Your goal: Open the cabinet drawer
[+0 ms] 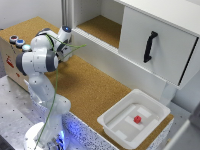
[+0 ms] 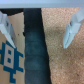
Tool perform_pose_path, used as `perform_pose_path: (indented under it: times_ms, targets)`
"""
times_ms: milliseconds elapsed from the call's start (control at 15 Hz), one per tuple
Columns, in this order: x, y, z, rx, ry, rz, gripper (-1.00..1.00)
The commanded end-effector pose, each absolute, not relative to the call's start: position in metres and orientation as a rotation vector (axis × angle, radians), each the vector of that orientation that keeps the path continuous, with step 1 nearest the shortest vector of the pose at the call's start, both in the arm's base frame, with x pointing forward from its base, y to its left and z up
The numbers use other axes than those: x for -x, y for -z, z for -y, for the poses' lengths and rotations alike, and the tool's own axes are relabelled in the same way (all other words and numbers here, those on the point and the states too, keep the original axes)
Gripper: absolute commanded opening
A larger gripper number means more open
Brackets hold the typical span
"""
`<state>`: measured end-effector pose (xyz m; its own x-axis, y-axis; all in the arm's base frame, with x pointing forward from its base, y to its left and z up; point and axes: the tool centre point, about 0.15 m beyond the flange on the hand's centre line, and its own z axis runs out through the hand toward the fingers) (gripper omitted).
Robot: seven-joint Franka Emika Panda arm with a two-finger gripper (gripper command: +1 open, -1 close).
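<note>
The white cabinet (image 1: pixel 165 10) stands at the back on the exterior view's right, with a cork-brown inner shelf (image 1: pixel 102 27) open to view. The drawer (image 1: pixel 155 45) is a big white box-like front with one vertical black bar handle (image 1: pixel 150 46). My gripper (image 1: pixel 64 35) is far to the exterior view's left of the handle, above the cork counter, touching nothing. In the wrist view the gripper (image 2: pixel 37 43) is open and empty, its fingers (image 2: pixel 71 27) spread wide over the cork (image 2: pixel 62 65) and a dark gap. The cabinet is out of the wrist view.
A white plastic tray (image 1: pixel 117 125) with a small red object (image 1: pixel 137 119) sits on the cork counter (image 1: pixel 85 85) at the front right. A cardboard box (image 1: pixel 10 57) with blue print (image 2: pixel 11 57) stands at the left. A long handle-less white panel (image 1: pixel 115 60) runs below the shelf.
</note>
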<state>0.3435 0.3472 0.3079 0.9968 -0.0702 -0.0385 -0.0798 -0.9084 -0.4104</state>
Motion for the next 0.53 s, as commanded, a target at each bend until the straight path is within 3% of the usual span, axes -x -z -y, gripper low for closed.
perform_pose_path:
  times_ms: [0, 467]
  targets:
    - [-0.346, -0.287, -0.341, 2.568, -0.077, -0.045, -1.0]
    - [-0.353, -0.297, -0.337, 2.58, -0.024, -0.034, -1.0]
